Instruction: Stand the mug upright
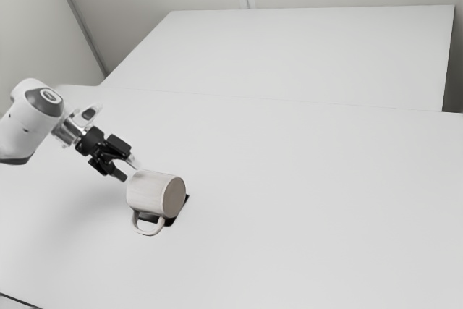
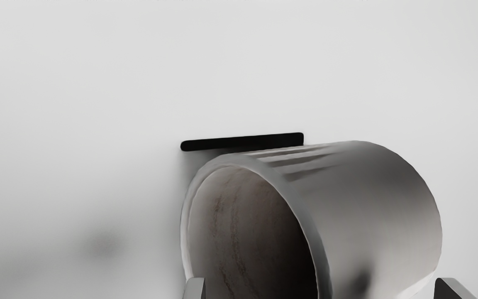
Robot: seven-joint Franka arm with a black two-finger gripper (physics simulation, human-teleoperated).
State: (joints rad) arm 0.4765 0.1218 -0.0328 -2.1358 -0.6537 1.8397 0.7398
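My gripper (image 1: pixel 130 169) is at the mug's open end in the exterior view, its fingers spread. The pale mug (image 1: pixel 148 192) lies on its side, its base facing the exterior view's right and its handle (image 1: pixel 148 231) low toward the front. In the wrist view the mug (image 2: pixel 371 199) shows its mouth and dark interior. The open gripper (image 2: pixel 318 288) has one fingertip (image 2: pixel 194 288) by the rim and the other (image 2: pixel 448 288) beyond the mug's outer wall. Whether either finger touches it, I cannot tell.
A flat black item (image 1: pixel 178 212) lies partly under the mug on the white table (image 1: pixel 304 200); its dark edge (image 2: pixel 243 142) shows beside the mug in the wrist view. A second white surface (image 1: pixel 311 52) stands behind. A dark cable (image 1: pixel 18 300) crosses the near left corner.
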